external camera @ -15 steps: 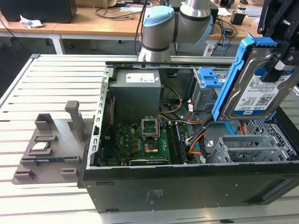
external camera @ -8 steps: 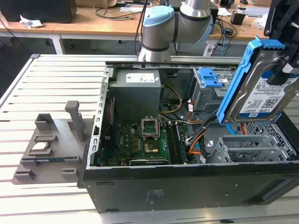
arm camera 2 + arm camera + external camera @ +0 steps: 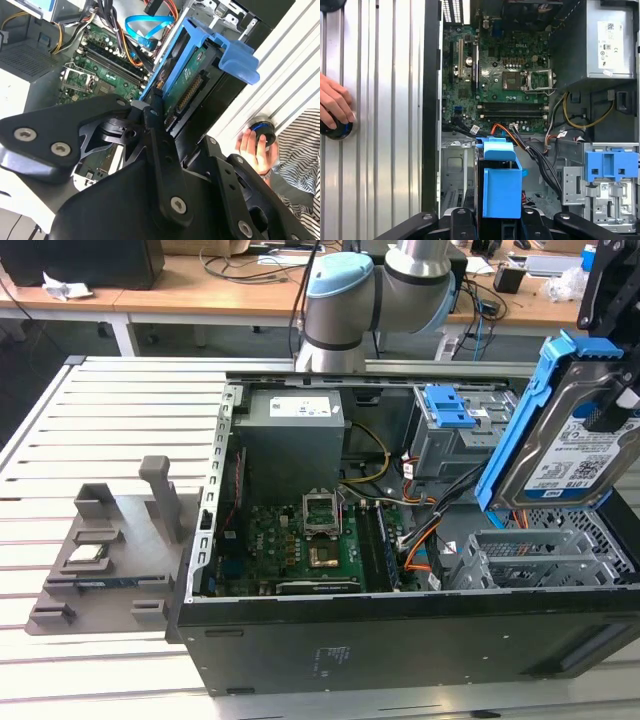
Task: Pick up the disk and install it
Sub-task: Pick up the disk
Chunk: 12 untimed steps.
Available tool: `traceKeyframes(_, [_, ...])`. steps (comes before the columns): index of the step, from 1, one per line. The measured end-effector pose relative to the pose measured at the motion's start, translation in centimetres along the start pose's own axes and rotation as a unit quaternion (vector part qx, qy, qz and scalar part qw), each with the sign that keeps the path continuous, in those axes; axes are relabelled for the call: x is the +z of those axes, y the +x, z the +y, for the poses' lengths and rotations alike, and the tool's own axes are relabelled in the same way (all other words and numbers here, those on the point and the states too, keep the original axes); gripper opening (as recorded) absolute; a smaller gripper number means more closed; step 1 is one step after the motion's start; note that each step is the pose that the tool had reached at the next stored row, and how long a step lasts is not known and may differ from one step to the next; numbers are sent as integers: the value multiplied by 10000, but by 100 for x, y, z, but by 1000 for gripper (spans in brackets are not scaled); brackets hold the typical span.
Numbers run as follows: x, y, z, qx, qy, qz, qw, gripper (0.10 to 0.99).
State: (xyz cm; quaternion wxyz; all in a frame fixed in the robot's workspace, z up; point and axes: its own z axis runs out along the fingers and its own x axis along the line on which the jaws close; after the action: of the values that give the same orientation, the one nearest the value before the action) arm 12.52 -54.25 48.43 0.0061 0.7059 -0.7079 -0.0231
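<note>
The disk (image 3: 562,452), a silver hard drive with a white and blue label and blue plastic rails, hangs tilted on edge above the exterior view's right end of the open computer case. My gripper (image 3: 613,408) is shut on it from above. In the second wrist view the black fingers (image 3: 156,131) clamp the disk (image 3: 189,95), whose connector side and blue rail show. In the first wrist view the disk's blue rail (image 3: 502,189) sits between the gripper (image 3: 495,221) fingers, over the metal drive cage (image 3: 454,170).
Inside the case (image 3: 400,640) are the motherboard (image 3: 300,545), the grey power-supply box (image 3: 292,435), loose cables (image 3: 420,530) and a bay with a blue carrier (image 3: 447,405). A grey fixture (image 3: 105,560) holds a chip. A person's hand (image 3: 334,107) rests on a black knob beside the case.
</note>
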Motion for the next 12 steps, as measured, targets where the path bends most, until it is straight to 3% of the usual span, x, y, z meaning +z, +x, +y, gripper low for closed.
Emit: traceKeyframes(12, [135,8,-90,0,-4,5,10000,357])
